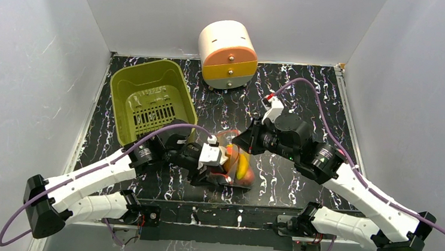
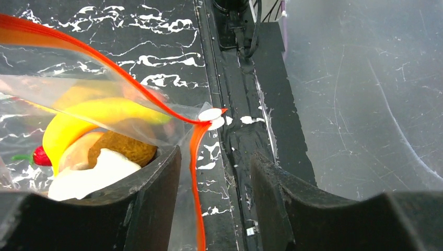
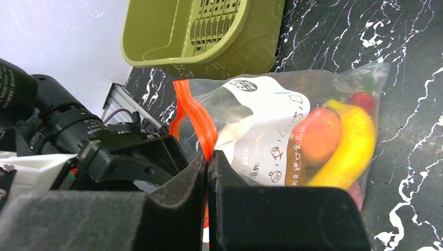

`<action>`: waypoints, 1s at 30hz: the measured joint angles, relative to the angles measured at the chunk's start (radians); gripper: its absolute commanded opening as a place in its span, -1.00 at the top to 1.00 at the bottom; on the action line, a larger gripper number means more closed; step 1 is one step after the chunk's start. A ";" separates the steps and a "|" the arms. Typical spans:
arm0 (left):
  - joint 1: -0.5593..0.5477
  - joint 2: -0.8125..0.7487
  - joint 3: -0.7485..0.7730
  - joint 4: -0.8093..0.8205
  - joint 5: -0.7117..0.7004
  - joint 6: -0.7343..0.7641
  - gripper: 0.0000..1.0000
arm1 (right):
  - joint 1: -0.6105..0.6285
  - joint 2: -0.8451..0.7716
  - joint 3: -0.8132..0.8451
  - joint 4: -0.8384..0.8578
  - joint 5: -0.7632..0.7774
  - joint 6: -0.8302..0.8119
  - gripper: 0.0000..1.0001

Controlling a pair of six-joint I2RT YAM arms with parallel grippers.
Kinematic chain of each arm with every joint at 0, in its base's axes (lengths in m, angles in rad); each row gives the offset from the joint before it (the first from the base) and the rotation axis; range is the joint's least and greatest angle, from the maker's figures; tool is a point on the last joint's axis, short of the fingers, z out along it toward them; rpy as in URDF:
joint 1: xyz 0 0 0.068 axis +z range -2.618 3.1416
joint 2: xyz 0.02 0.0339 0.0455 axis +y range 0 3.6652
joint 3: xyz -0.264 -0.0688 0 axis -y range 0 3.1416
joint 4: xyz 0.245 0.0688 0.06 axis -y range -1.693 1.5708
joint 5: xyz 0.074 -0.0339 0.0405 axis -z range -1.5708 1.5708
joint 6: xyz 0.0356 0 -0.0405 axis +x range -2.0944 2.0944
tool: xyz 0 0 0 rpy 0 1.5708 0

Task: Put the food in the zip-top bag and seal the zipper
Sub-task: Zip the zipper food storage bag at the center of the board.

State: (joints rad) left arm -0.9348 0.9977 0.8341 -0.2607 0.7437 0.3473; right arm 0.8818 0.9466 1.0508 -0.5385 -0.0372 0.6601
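Note:
The clear zip-top bag stands near the table's front edge with the food inside: a yellow banana, an orange-red fruit, a brown and white piece and a small red piece. Its red-orange zipper runs up the bag's edge. My right gripper is shut on this zipper strip. My left gripper is open at the bag's lower corner; the zipper passes between its fingers, close to the left finger and apart from the other. A white slider tab sits at the zipper's bend.
An olive-green slotted basket stands at the back left. A white, orange and yellow round drawer unit sits at the back wall. The table's front rail runs just beside my left gripper. Grey walls enclose both sides.

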 measured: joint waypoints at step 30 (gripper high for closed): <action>-0.024 -0.001 -0.032 0.189 -0.090 -0.099 1.00 | 0.000 -0.339 -0.213 0.132 -0.045 -0.350 0.20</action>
State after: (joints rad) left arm -0.9592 0.9966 0.8021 -0.0715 0.6537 0.2485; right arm 0.8818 0.6075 0.8379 -0.4065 -0.0826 0.3099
